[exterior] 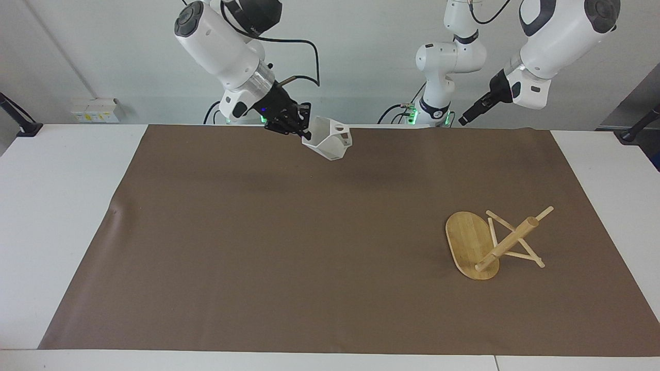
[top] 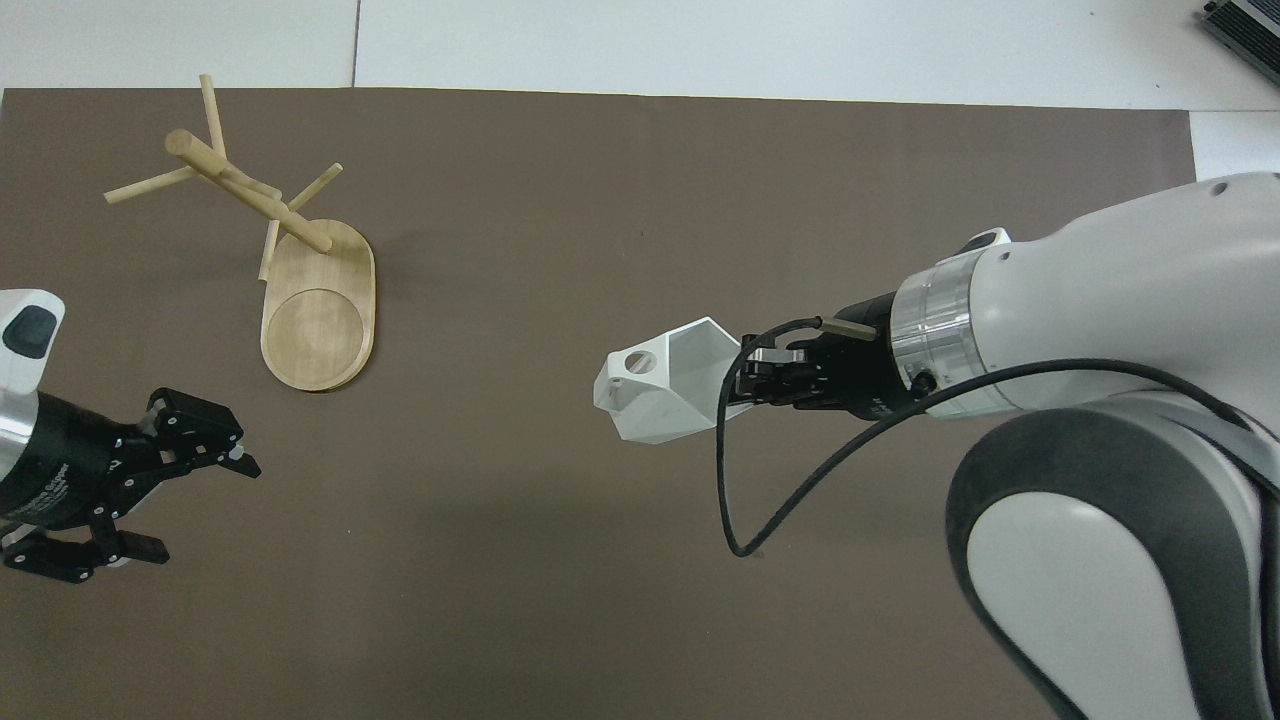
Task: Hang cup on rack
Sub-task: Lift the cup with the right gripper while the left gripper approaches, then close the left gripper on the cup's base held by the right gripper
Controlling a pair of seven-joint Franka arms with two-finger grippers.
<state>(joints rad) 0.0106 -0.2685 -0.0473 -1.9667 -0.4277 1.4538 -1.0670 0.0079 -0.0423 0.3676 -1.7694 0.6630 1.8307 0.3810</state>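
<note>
item one, right gripper: we find it clenched on the rim of the cup, which it carries tilted in the air over the brown mat, near the middle of the mat's edge closest to the robots; the handle with its round hole points away from the gripper. item two, left gripper: we see its fingers spread and bare, raised over the mat at the left arm's end. item three, rack: we note it standing on the mat at that same end, post upright, pegs clear of the mat, well apart from the cup.
</note>
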